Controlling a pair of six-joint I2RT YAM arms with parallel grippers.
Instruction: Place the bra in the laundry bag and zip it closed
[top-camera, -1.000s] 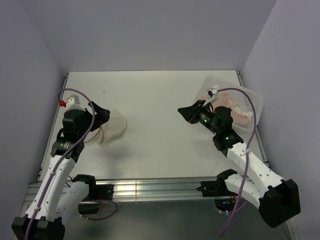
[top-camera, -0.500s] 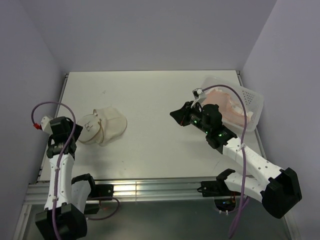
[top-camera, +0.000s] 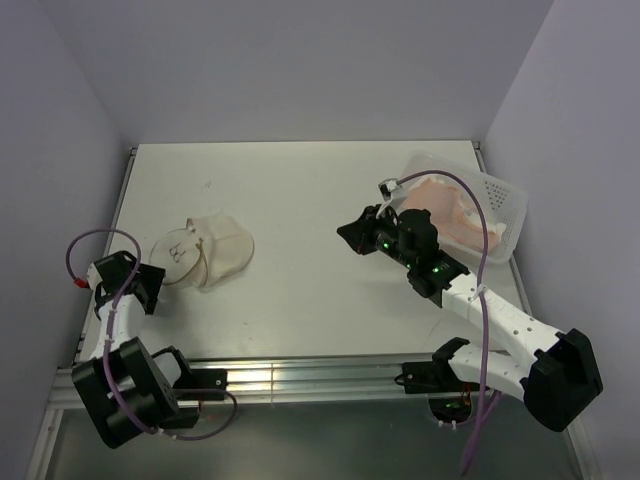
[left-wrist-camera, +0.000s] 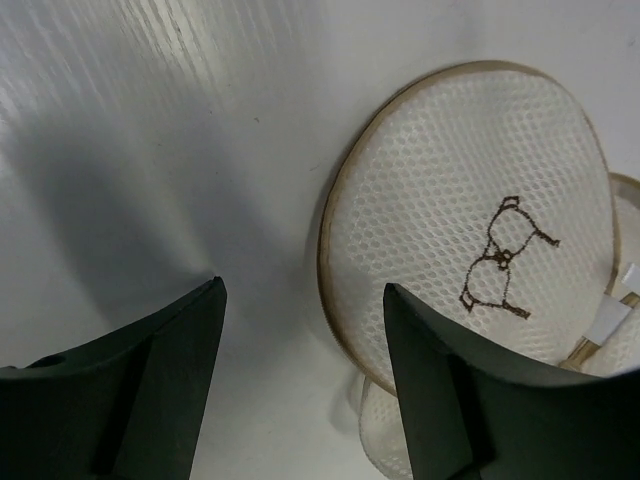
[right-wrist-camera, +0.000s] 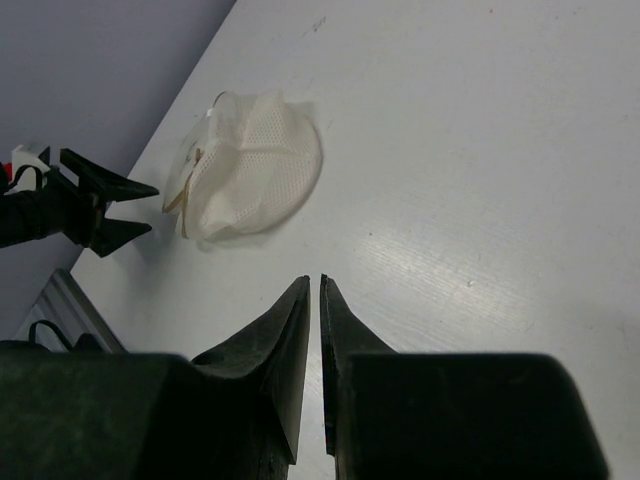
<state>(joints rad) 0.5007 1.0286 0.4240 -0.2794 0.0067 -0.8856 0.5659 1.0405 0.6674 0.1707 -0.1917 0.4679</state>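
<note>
One laundry bag (top-camera: 207, 254), one bra (top-camera: 447, 207) in one bin (top-camera: 507, 197); left fingers (left-wrist-camera: 150, 390) apart, right fingers (right-wrist-camera: 272, 350) together, empty.

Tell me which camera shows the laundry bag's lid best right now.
Left wrist: the lid fills much of the frame, with the mesh and the bra outline sharp. Top external shows the whole laundry bag, but it is small and the outline faint. Right wrist sees the bag far off, with the lid barely visible.
</note>
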